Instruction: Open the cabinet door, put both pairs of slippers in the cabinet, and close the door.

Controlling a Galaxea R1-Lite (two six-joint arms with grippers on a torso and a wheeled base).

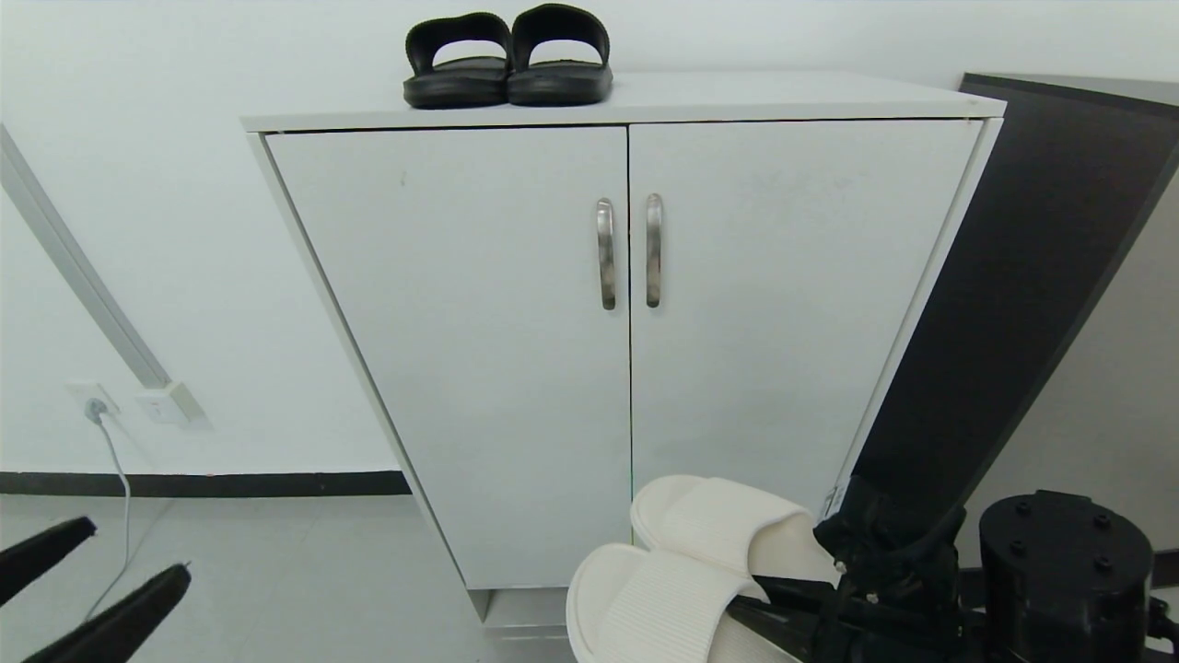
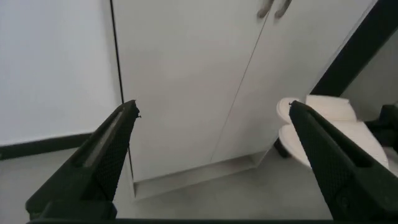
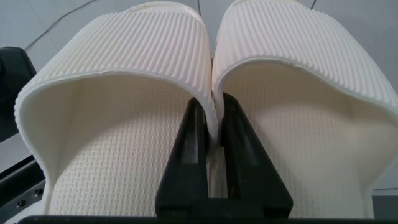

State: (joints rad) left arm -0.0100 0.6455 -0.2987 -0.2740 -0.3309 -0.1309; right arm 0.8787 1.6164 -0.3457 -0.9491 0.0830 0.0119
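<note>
Two risks applied: the white slippers (image 1: 700,552), pinched by touching strap edges in our right gripper (image 3: 214,118) low before the closed cabinet (image 1: 461,368), could slip; our left gripper (image 1: 138,550), spread wide and empty, could miss the handles (image 1: 605,253).

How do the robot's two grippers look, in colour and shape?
Both are matte black. The left gripper has two long fingers tapering to points, with finely textured faces. The right gripper has two narrow straight fingers with recessed middles.
</note>
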